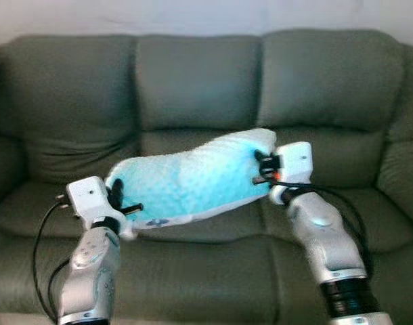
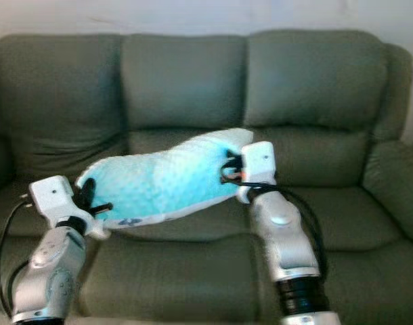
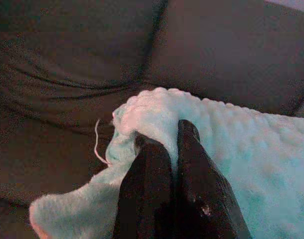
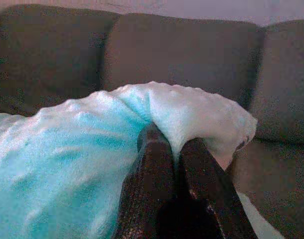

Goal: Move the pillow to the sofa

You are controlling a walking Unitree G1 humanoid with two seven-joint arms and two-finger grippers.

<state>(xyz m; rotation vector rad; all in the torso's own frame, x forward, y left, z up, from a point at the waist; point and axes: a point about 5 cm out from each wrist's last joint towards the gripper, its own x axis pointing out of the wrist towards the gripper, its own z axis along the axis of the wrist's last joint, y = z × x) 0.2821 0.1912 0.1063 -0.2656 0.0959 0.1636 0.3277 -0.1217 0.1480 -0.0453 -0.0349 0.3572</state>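
Nubby turquoise plush pillow [image 1: 193, 179], oblong, pinched at ends by left gripper [image 1: 122, 203], right gripper [image 1: 261, 169] fingers, above grey-green sofa [image 1: 193, 81].

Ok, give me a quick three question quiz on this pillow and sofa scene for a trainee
1. True or false: the pillow already lies flat on the sofa seat.
2. Which gripper pinches the pillow's higher end? A) left gripper B) right gripper
3. Fill in: the pillow is ____ in colour.

Key
1. False. Both grippers hold it up above the seat cushions, tilted.
2. B. The right gripper's end sits higher; the left gripper's end hangs lower.
3. Light blue, with a whitish edge.
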